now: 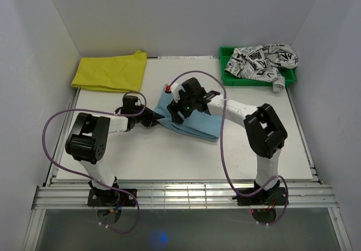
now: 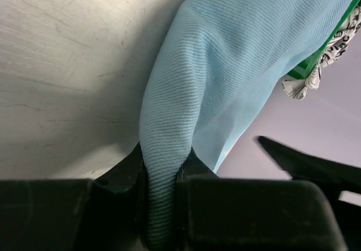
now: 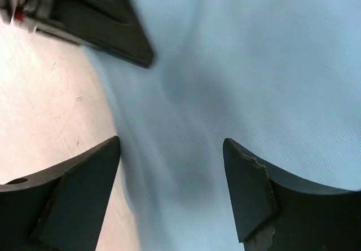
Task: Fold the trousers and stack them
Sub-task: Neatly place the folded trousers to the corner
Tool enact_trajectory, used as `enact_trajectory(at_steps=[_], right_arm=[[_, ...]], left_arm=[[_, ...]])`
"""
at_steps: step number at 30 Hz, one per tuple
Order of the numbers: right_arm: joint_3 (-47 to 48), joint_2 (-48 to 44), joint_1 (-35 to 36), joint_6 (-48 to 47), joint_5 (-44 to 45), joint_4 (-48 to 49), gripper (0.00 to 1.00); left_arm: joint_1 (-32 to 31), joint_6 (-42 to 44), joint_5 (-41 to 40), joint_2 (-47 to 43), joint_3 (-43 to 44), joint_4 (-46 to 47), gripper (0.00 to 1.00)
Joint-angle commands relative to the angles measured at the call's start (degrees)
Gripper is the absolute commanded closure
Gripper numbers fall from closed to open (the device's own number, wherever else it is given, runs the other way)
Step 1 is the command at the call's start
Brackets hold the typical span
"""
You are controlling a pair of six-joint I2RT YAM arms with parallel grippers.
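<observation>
1. Table (image 1: 169, 161): we note a white work surface. All the cloth lies along its far edge and around its middle, and both arms reach in from the near edge.
2. Trousers (image 1: 194, 124): light blue, bunched in a roughly folded heap near the middle of the table, between the two grippers. The heap lies well apart from the other garments. In the left wrist view the cloth (image 2: 225, 65) runs as one thick ridge from the fingers out over the table. In the right wrist view it (image 3: 254, 48) fills most of the frame, lying fairly smooth.
3. Yellow garment (image 1: 110, 71): folded flat at the far left corner of the table.
4. Green bin (image 1: 228, 53): at the far right corner.
5. Printed garment (image 1: 259, 59): black on white, crumpled inside the bin. One end spills over the bin's near right corner.
6. Left gripper (image 1: 151, 118): at the left edge of the trousers. The wrist view shows it (image 2: 163, 166) clenched on a fold of the blue cloth, pinched tight between the two fingers.
7. Right gripper (image 1: 181, 105): over the far left part of the trousers. We see it (image 3: 172, 149) released, jaws spread wide above the cloth with nothing between them.
</observation>
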Motion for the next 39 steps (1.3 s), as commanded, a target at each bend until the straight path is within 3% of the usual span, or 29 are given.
enact_trajectory(at_steps=[1, 6, 12, 16, 26, 30, 32, 33, 35, 39], right_arm=[[0.9, -9.6, -9.9, 8.3, -2.3, -6.6, 0.19], [-5.0, -14.7, -22.8, 17.8, -7.8, -15.7, 0.15], [-22.6, -18.7, -32.6, 33.5, -15.1, -13.2, 0.07], [-26.8, -19.6, -32.3, 40.7, -16.9, -9.5, 0.06], [-32.0, -13.1, -25.9, 52.7, -11.1, 0.1, 0.06], [-30.4, -10.1, -21.0, 54.7, -3.8, -2.7, 0.16], [-28.9, -8.3, -20.0, 54.1, 1.8, -5.6, 0.27], [-26.8, -7.6, -19.4, 52.8, 3.2, -6.5, 0.39], [-24.0, -5.3, -19.1, 50.6, 9.1, -9.6, 0.50], [-18.1, -2.9, -21.6, 43.7, 12.0, -10.4, 0.92]], left_arm=[[0.3, -2.8, -2.3, -2.5, 1.2, -2.3, 1.00], [0.3, -6.6, -1.7, -3.6, 4.3, -6.3, 1.00], [0.2, -7.8, -0.8, -2.4, 7.5, -6.6, 1.00], [-0.1, -7.5, -0.8, -1.9, 8.3, -7.2, 1.00], [-1.1, -5.9, -2.6, -3.9, 6.1, -9.7, 1.00], [-1.1, -3.6, -4.9, -4.8, 6.9, -11.7, 1.00], [-1.1, -2.7, -5.9, -5.2, 7.3, -13.9, 1.00], [-1.1, -2.0, -6.8, -5.5, 7.8, -14.6, 1.00], [-1.1, -1.0, -8.2, -6.2, 7.7, -15.5, 1.00], [-1.1, -1.2, -7.9, -7.5, 5.9, -14.9, 1.00]])
